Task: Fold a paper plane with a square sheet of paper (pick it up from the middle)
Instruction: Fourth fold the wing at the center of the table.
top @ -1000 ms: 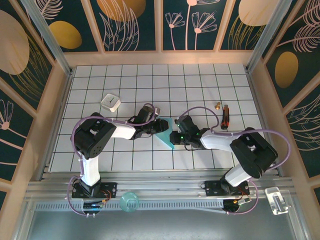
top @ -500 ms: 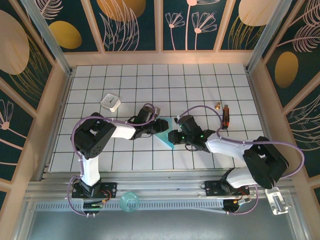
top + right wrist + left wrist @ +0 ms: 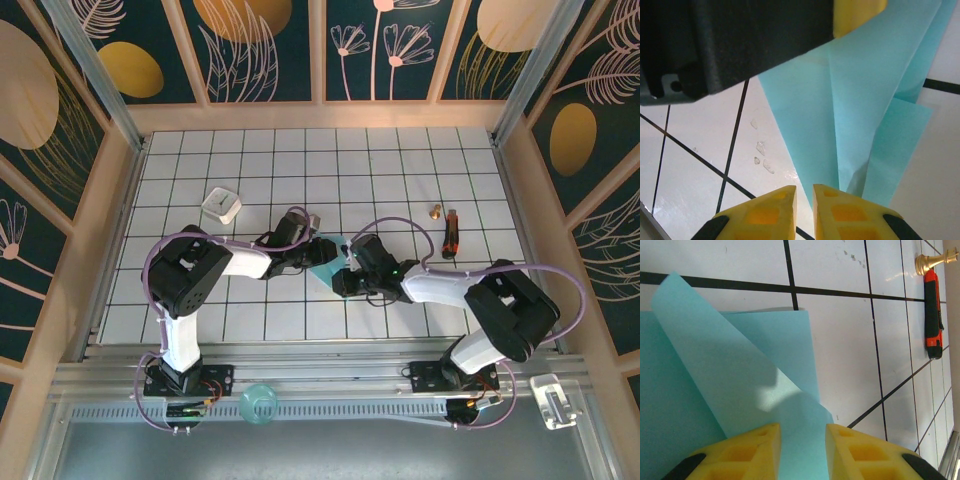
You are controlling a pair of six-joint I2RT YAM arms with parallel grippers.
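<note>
The light-blue sheet of paper (image 3: 326, 262) lies partly folded on the tiled table between both grippers, a narrow pointed shape with flaps overlapping (image 3: 740, 390) and a long crease (image 3: 860, 100). My left gripper (image 3: 306, 252) is over its far-left part. Its yellow jaws (image 3: 802, 450) stand a little apart, with paper lying flat beneath the gap. My right gripper (image 3: 344, 279) is at the sheet's near tip. Its jaws (image 3: 804, 205) are almost together, and the paper's point runs under the right finger. The left gripper's black body (image 3: 740, 45) hangs above the paper.
A small white square block (image 3: 221, 205) sits at the back left. A red-and-black tool (image 3: 451, 235) and a small brass piece (image 3: 436, 211) lie to the right; they also show as tool (image 3: 932, 315) and brass piece (image 3: 927, 262). Wooden walls enclose the table.
My right gripper has slid left and nearer along the paper toward its tip, and its jaws have narrowed. The left gripper and the paper under it have stayed put.
</note>
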